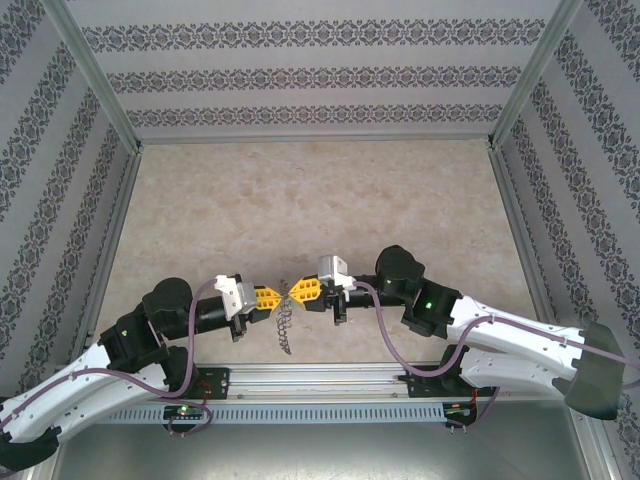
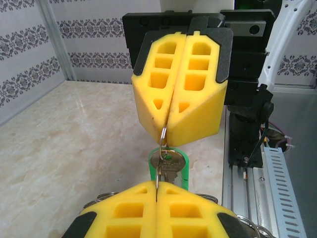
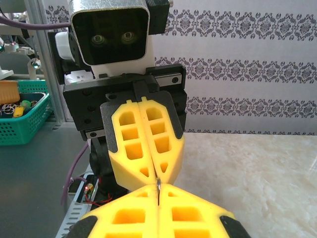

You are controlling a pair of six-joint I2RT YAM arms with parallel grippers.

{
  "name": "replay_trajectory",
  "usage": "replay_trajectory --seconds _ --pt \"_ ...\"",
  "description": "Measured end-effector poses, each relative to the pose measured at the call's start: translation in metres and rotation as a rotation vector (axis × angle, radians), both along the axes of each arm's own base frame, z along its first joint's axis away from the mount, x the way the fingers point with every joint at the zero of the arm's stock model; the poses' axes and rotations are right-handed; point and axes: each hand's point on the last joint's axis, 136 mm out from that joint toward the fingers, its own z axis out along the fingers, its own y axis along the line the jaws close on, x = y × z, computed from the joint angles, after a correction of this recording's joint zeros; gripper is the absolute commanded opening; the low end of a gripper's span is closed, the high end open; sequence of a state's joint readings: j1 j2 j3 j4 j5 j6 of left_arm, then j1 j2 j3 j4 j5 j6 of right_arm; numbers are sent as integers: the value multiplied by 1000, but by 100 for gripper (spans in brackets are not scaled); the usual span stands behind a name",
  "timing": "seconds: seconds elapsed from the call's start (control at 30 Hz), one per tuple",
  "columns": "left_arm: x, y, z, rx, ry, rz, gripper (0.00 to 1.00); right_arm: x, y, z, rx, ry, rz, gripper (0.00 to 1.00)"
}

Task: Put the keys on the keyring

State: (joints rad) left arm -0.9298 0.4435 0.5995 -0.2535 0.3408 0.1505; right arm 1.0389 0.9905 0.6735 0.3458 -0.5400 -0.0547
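Looking down from above first: the desk (image 1: 320, 190) is a pale beige marbled slab, boxed in by walls (image 1: 300, 75) papered in grey-and-white damask stripes, with aluminium posts (image 1: 95, 70) at the corners. Down near the front edge the left hand (image 1: 268, 297) and right hand (image 1: 303, 291) meet nose to nose. Both are clamped tight on the keyring (image 1: 285, 300), and its wire loops dangle below them.

From the left wrist, that hand's yellow foam fingers (image 2: 124, 213) are pressed together on the ring's thin edge, and the right hand pinches the same ring from the far side. The key (image 2: 171, 163), green head and grey metal, hangs at the ring in the gap between the two hands, up off the desk. The marbled top runs off left to the wallpaper.

From the right wrist it's the same pinch seen the other way, just a sliver of ring in the seam. A teal basket (image 3: 22, 119) of small bits sits off to the left on a grey surface, with striped wallpaper behind.
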Motion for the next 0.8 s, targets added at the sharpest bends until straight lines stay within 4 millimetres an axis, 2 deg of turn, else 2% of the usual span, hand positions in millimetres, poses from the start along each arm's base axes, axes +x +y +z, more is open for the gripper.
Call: replay_trajectory --seconds 0.8 --pt "-1 -1 0 -1 1 -8 0 -1 2 -3 -7 1 6 0"
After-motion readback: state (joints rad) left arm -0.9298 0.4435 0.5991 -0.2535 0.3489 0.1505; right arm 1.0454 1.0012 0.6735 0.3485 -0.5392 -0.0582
